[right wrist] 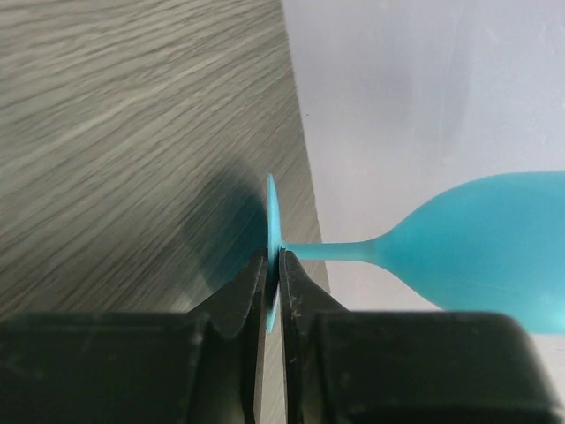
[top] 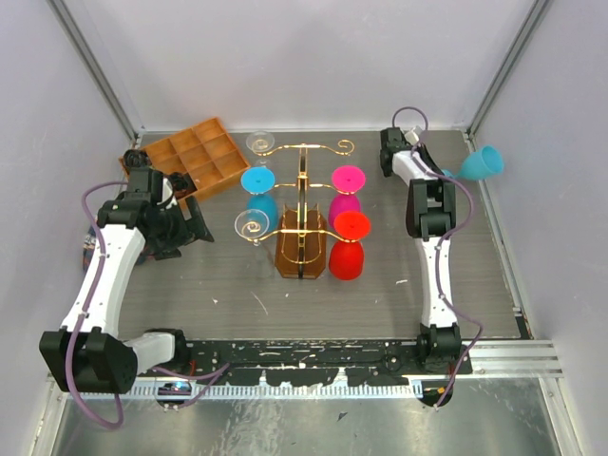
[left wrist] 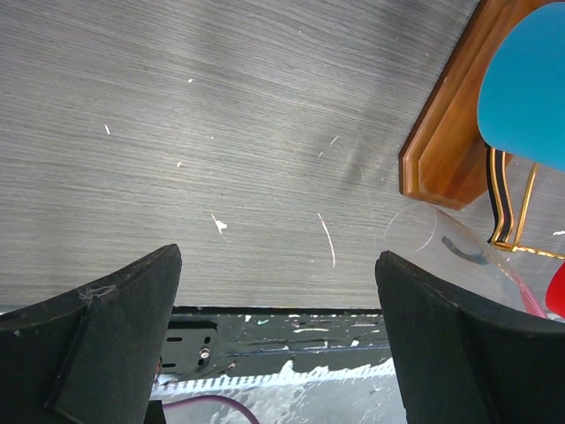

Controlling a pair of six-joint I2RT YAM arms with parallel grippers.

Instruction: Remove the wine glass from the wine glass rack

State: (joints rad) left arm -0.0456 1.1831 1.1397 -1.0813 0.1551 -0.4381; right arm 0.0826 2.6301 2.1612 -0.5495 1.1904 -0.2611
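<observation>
The wine glass rack [top: 302, 204] is a gold wire stand on an amber-brown base [top: 300, 255] at the table's middle. A blue glass [top: 257, 182], a pink glass [top: 348, 180], a red glass [top: 351, 237] and two clear glasses [top: 253, 226] hang on it. My right gripper [top: 446, 173] is shut on the foot disc [right wrist: 273, 231] of a teal wine glass [top: 481, 163], held sideways by the right wall, off the rack; its bowl [right wrist: 481, 247] points right. My left gripper [top: 197, 228] is open and empty, left of the rack; its fingers [left wrist: 106, 331] frame bare table.
An orange-brown compartmented tray [top: 195, 157] sits at the back left. The rack's base [left wrist: 441, 132], a blue glass [left wrist: 530, 84] and a clear glass [left wrist: 441, 240] show at the right of the left wrist view. The enclosure's right wall [right wrist: 424, 97] is close to the teal glass.
</observation>
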